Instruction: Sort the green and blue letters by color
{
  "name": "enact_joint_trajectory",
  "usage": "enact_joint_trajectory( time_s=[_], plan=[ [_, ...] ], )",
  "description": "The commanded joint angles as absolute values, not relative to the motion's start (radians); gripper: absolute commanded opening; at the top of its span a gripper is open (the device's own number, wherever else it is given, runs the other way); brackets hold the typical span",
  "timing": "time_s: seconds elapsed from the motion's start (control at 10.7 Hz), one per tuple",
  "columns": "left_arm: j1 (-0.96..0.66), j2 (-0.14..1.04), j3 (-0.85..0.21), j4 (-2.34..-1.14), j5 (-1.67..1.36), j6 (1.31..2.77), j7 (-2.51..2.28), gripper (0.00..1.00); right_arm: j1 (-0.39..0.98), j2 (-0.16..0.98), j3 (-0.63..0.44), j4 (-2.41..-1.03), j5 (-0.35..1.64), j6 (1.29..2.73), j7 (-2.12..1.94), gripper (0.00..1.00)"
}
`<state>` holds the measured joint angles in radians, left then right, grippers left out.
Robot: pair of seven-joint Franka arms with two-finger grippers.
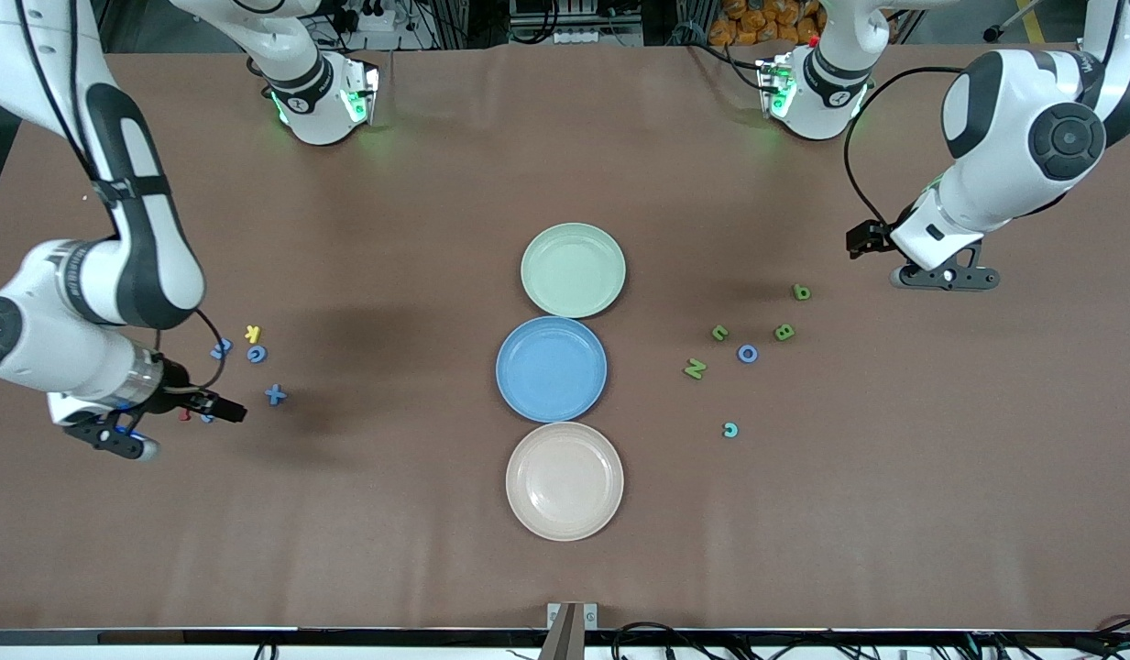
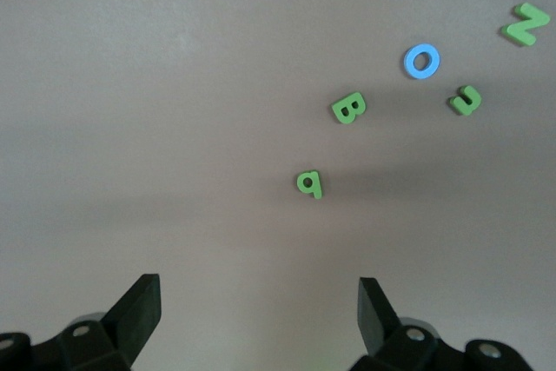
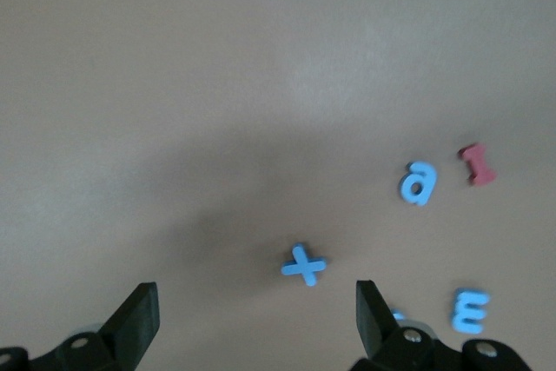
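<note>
Front view: bright, even overhead light, no blown highlights on the bench point(image 1: 345, 550). Soft, diffuse shadows: a broad dark patch at centre left of the frame beside the blue X point(image 1: 275, 395), a fainter one at centre right near the green letters point(image 1: 784, 332). Green LED glow spills onto the bench at the top of the frame under both arm bases. Plates show only mild sheen. Sharp across the frame, slight softness at corners.

Left wrist view: flat light, faint horizontal shadow bands, letters reasonably crisp, pincer tips dark and soft.

Right wrist view: hazy, low contrast, dim shadow blob mid frame, the red I point(image 3: 477, 163) blurred.
</note>
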<state>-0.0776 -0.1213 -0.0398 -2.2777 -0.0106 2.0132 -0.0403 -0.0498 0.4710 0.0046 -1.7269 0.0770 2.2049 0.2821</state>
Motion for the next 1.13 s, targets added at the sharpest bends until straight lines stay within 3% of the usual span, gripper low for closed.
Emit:
enact_joint_trajectory(
  time_s=[0.0,0.38,0.66,1.03],
  plan=[
    [-0.081,-0.132,-0.089,-2.339,-0.035,2.08,-0.09,1.0,-0.006,0.515,0.003,-1.741,0.083,2.232,0.513,1.0],
    [-0.084,-0.069,-0.113,-2.404,-0.035,2.201,-0.095,1.0,-0.008,0.561,0.0,-1.762,0.081,2.278,0.649,1.0],
    [-0.074,-0.035,-0.115,-2.41,-0.034,2.22,-0.095,1.0,-0.018,0.561,-0.002,-1.847,0.083,2.396,0.69,1.0],
    [-0.086,-0.035,-0.121,-2.514,-0.032,2.362,-0.158,1.0,-0.021,0.561,-0.002,-1.969,0.087,2.548,0.696,1.0]
  ],
)
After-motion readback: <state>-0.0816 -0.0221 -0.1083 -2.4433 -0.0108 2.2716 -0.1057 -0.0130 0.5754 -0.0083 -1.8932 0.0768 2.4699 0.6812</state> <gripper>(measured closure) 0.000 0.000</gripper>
